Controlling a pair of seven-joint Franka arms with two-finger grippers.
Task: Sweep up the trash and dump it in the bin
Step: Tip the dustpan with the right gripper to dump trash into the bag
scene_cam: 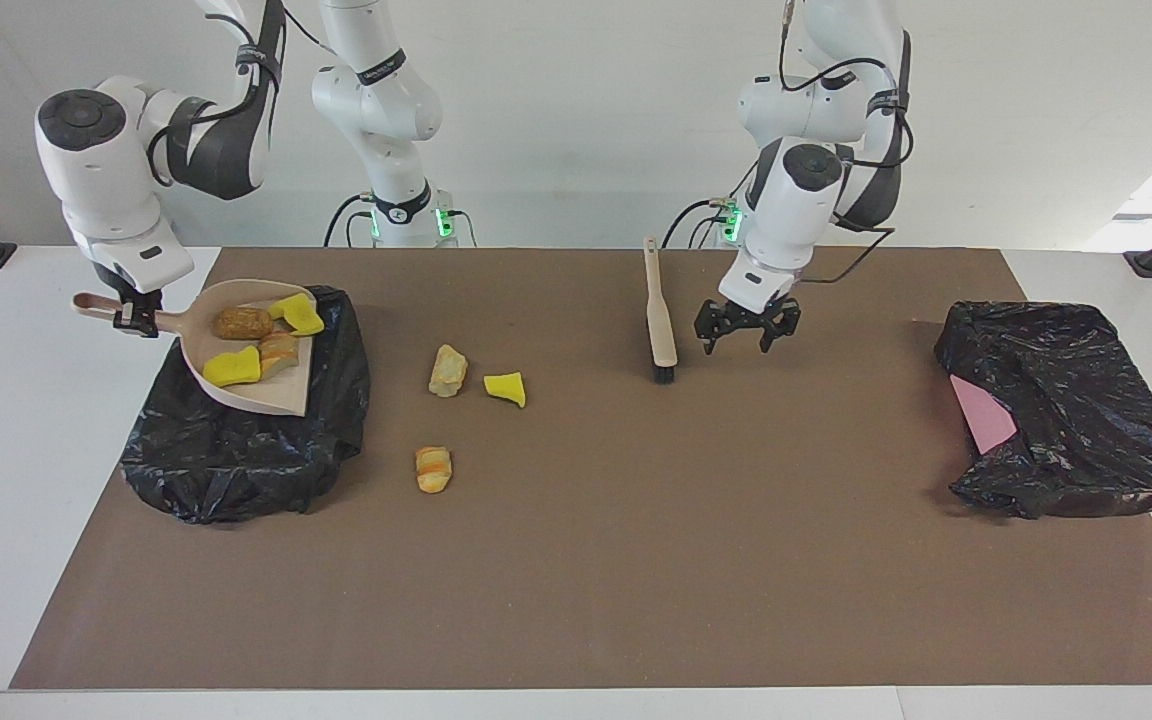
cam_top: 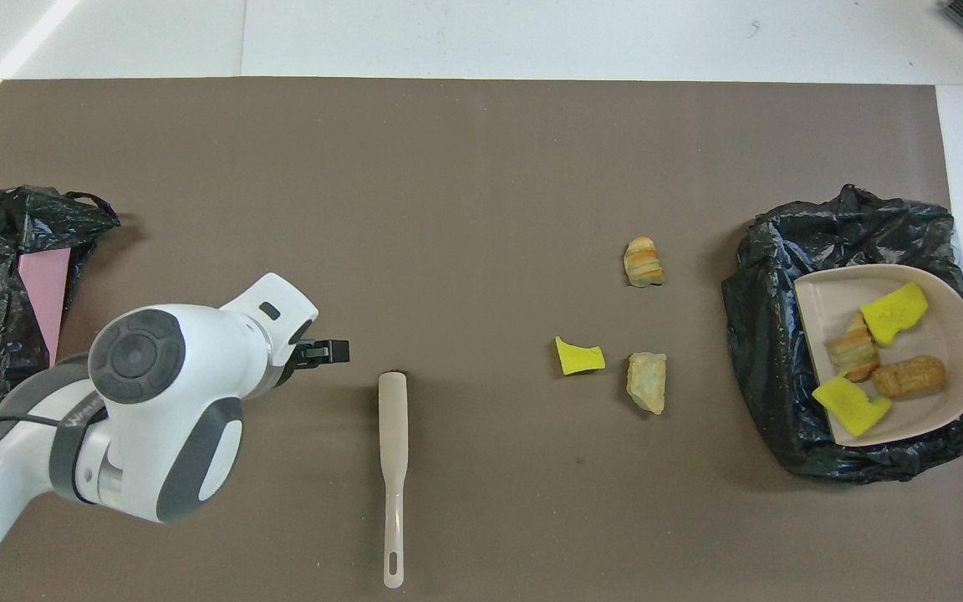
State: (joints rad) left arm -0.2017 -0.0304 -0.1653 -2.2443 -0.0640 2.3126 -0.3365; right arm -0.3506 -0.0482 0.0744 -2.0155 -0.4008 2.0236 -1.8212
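Pinching the smooth beige dustpan [scene_cam: 254, 375] handle — right gripper [scene_cam: 134, 318] jaws; left gripper [scene_cam: 739, 331] jaws spread.

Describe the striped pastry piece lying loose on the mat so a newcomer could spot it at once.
Start at the black bin bag at the right arm's end of the table, under the dustpan. Three scraps lie on the brown mat beside it. The striped pastry piece lies farthest from the robots, tan with orange bands.
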